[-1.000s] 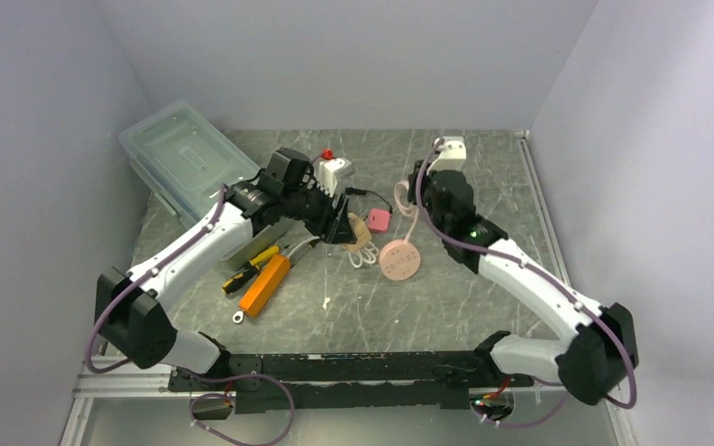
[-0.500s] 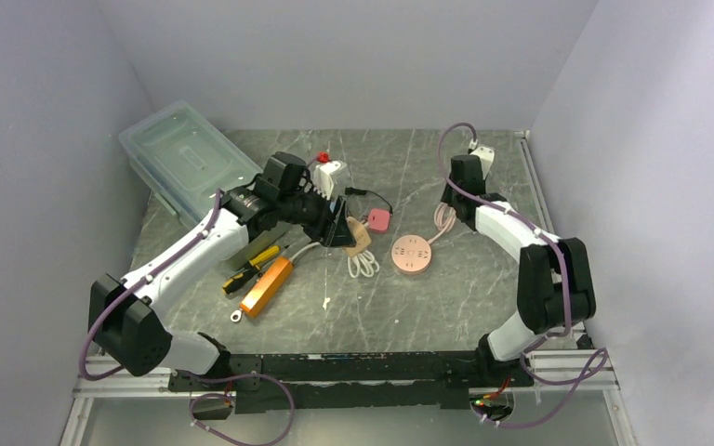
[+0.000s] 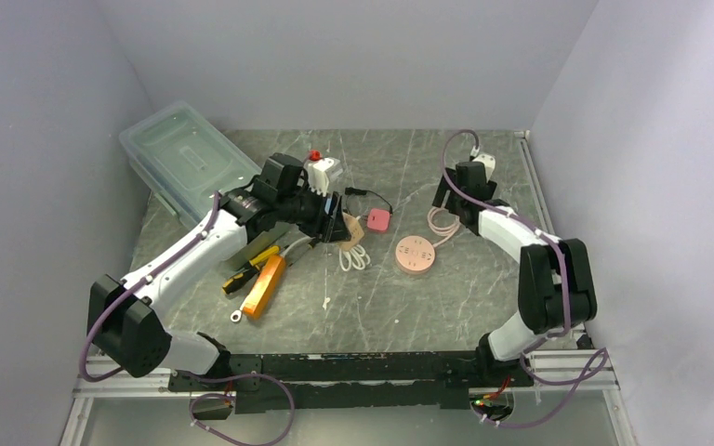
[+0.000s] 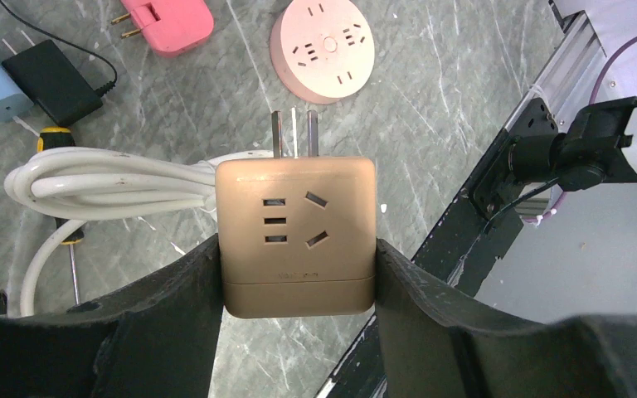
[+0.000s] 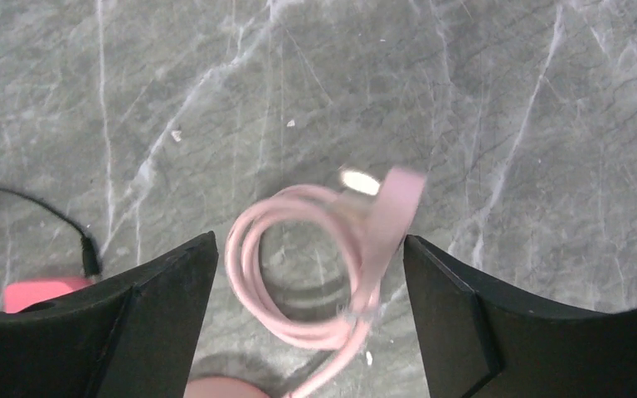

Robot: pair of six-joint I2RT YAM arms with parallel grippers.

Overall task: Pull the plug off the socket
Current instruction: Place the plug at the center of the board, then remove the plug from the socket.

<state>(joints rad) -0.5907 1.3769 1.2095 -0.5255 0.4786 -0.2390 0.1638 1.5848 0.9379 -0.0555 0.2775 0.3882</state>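
Observation:
The socket (image 4: 296, 236) is a tan cube with three bare prongs, held off the table with my left gripper (image 4: 296, 274) shut on its sides; from above it shows at mid-table (image 3: 355, 230). Nothing is plugged into its face. The pink plug (image 5: 394, 195) is blurred, on its coiled pink cable (image 5: 299, 319). It sits loose under my right gripper (image 5: 308, 245), whose jaws stand wide open on either side without touching it. From above, the coil (image 3: 442, 223) lies at mid-right beside the right gripper (image 3: 454, 200) and runs to a round pink power strip (image 3: 415, 254).
A pink adapter (image 3: 378, 220), a white cable bundle (image 3: 353, 258) and a black charger (image 4: 54, 79) lie near the socket. An orange tool (image 3: 265, 283) and a screwdriver (image 3: 246, 269) lie left of centre. A clear lidded box (image 3: 186, 153) stands at the back.
The right arm swung to the right, carrying the pink plug and cable away from the tan socket, then opened and let the plug go. The round strip slid right. The left grip is unchanged.

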